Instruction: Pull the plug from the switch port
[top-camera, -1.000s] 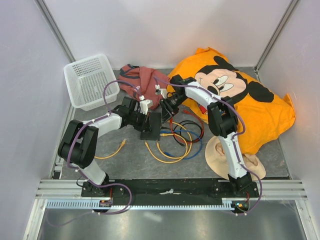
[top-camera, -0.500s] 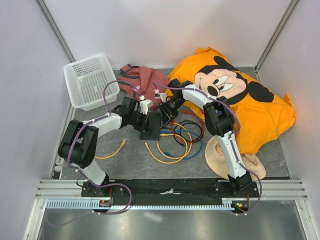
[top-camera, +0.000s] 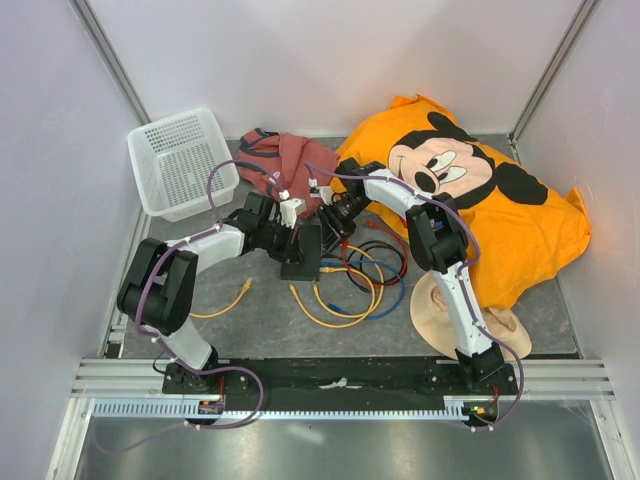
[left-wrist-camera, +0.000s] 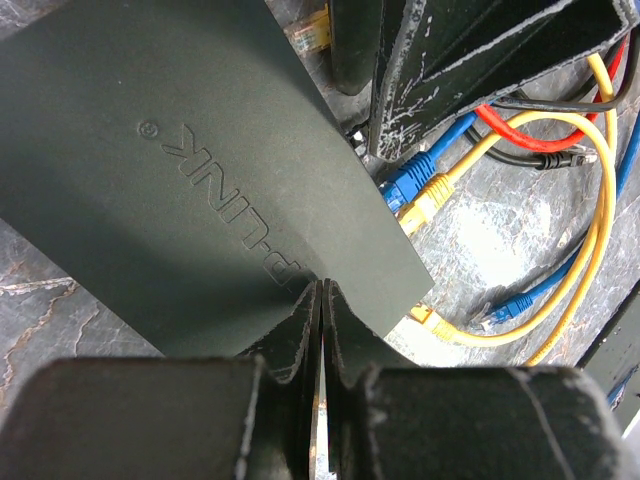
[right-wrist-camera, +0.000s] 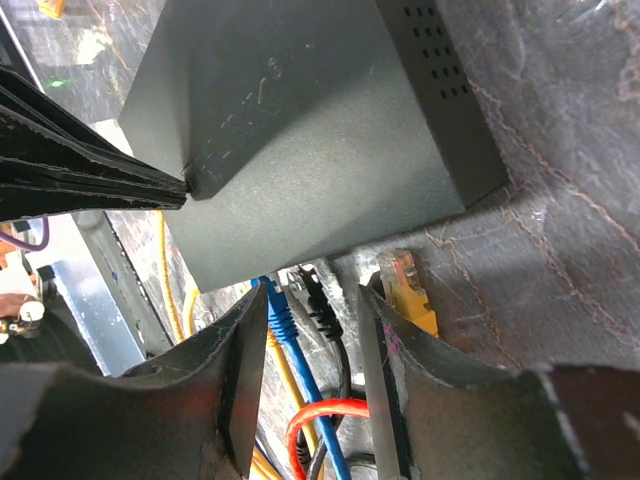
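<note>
Right wrist view, entry: switch lies flat on grey table, socket edge facing right gripper. Its jaws half apart, straddling black plug, apparently seated in port. Blue plug just beside; yellow plug outside far finger, loose on table. Left gripper: jaws shut, tips pressed on switch top, bracing it. Step, as we judge: grasp pending. Next we need: closure on black plug alone, straight pull from port, left hold firm.
</note>
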